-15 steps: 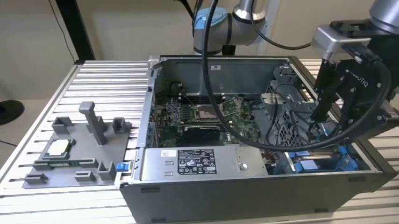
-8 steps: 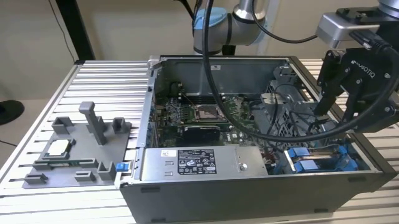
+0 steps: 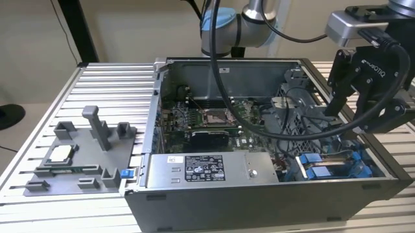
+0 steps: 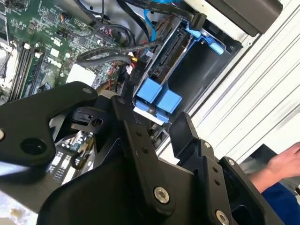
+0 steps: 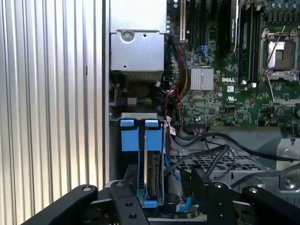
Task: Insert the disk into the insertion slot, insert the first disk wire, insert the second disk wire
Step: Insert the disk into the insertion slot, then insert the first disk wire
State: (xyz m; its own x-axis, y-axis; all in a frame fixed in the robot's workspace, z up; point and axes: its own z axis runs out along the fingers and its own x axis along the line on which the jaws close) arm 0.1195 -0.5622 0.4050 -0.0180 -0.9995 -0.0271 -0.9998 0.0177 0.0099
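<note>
There's your disk [image 5: 152,176], standing on edge in its blue carrier, and by the look of it it's down inside the insertion slot [image 4: 199,77], with the two blue tabs [image 5: 130,137] at the end nearest the power-supply box [image 3: 204,170]. Treat it as a dense, rigid block: heavier than its size suggests, no give at all, and unforgiving of knocks. The bare circuit edge facing you in the first wrist view is no place to pinch (nor is the connector end). Take it by the plastic carrier's long sides or the tabs, which I'd expect to flex a little. The end effector [image 5: 164,179] hangs right over it, fingers spread wide, one either side of the carrier, holding nothing. Black cables [image 5: 206,154] trail just beside the bay over the perforated cage; I can't tell whether any is plugged in. Beyond that sit the motherboard [image 5: 225,89], the computer case [image 3: 259,204] on the ribbed tabletop [image 3: 110,82], and a person's hand [image 4: 287,161] off at the side.
</note>
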